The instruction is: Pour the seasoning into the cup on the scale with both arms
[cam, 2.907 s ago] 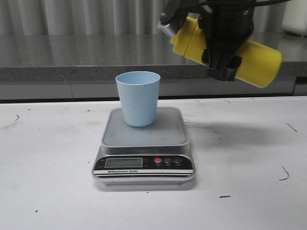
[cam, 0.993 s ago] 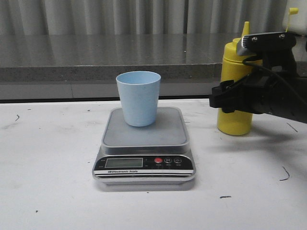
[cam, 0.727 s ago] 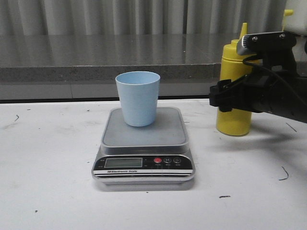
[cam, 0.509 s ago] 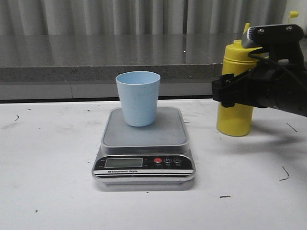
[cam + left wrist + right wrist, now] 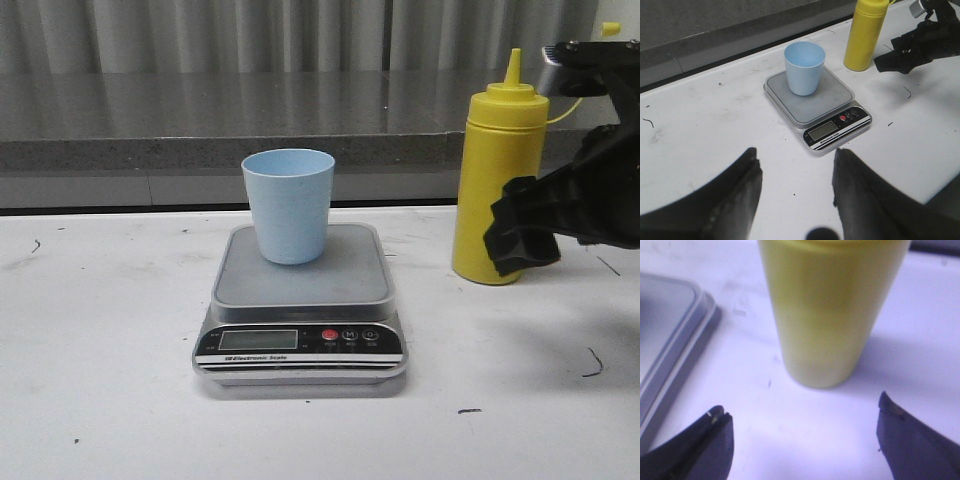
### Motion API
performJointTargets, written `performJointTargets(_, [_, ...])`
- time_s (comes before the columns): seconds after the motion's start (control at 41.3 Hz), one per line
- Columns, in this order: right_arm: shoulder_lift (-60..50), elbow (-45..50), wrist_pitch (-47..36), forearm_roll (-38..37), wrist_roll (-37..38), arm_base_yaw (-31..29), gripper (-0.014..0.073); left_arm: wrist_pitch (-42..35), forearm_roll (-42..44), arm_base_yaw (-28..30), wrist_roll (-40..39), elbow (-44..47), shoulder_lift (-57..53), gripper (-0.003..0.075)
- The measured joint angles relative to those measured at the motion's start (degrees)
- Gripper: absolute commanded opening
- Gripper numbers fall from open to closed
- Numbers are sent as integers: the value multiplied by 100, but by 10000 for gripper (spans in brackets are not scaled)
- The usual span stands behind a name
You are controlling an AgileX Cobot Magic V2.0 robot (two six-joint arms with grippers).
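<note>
My right gripper point(image 5: 802, 440) hangs wide open just off the upright bottle point(image 5: 500, 170) beside the scale point(image 5: 302, 300) bearing the cup point(image 5: 289, 205); my left gripper point(image 5: 795, 185) gapes, empty.

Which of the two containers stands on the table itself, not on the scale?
The yellow bottle. It stands upright on the white table, to the right of the scale, apart from it. The blue cup stands on the scale's platform.
</note>
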Motion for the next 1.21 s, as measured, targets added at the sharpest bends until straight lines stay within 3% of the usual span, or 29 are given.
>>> performJointTargets(0.145, [-524,-780,2847,0,14,0,604,0,0,0,0,0,0,337])
performJointTargets(0.266, [-1000,-1104,4025,-11,1,0,604,0,0,0,0,0,0,337])
performJointTargets(0.799, [-3700,-1116,5665,-205,-7,0,604,0,0,0,0,0,0,337])
performJointTargets(1.211, [-5349,-1116,6436,-274,-7,0,604,0,0,0,0,0,0,337])
